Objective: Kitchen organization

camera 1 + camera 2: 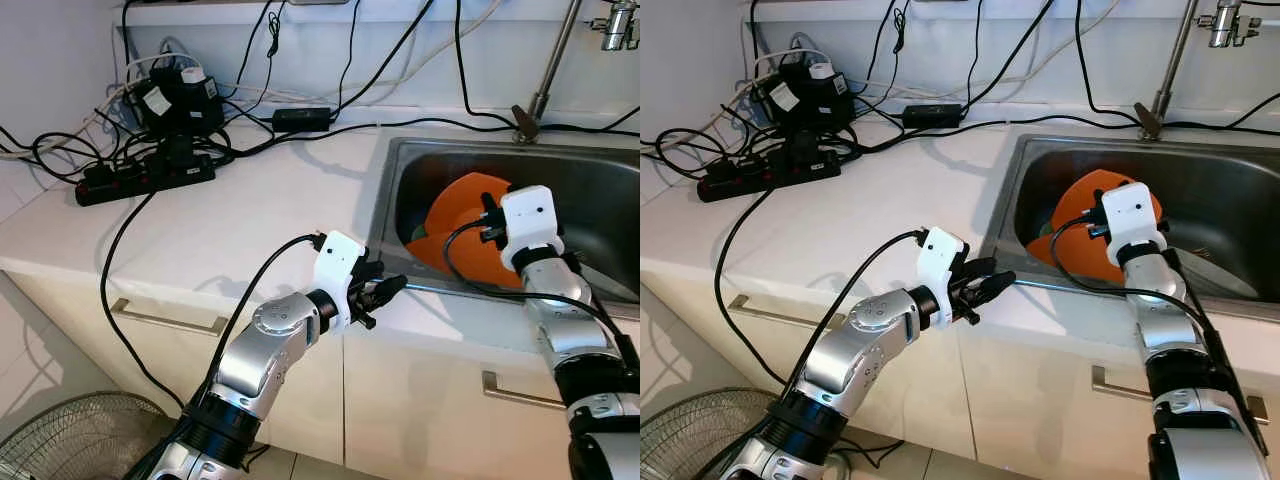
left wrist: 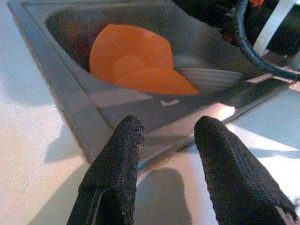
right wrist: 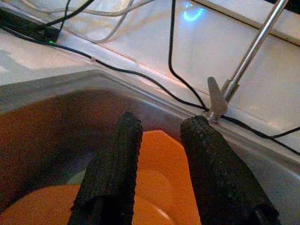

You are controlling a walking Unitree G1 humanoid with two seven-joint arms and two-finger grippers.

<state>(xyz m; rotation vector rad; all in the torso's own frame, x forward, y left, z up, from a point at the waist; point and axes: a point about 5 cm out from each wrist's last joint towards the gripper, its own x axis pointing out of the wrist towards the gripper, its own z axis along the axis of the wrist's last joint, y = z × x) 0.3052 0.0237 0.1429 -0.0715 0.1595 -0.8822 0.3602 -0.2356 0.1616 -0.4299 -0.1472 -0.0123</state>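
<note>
The white tabletop (image 1: 230, 220) has a steel sink (image 1: 400, 170) set into it. Orange plates (image 1: 460, 215) sit inside the sink, leaning against its near-left side (it looks like more than one plate, stacked together). A pale bowl (image 2: 206, 78) lies just beside them.

The left gripper (image 1: 385, 292) hangs over the front edge of the tabletop, right by the sink's near-left corner. Its jaws are open with a gap between them, and they hold nothing. The sink's rim stands between this gripper and the plates.

The right gripper (image 3: 161, 159) is down over the sink, just above the orange plates. Its jaws are open too, with nothing between them.

A tall tap pipe (image 1: 555, 55) stands behind the sink. At the back left of the tabletop is a black power strip (image 1: 145, 178) with plugs and a messy bunch of black cables (image 1: 300, 118). A round fan cage (image 1: 70, 440) stands on the floor below.
</note>
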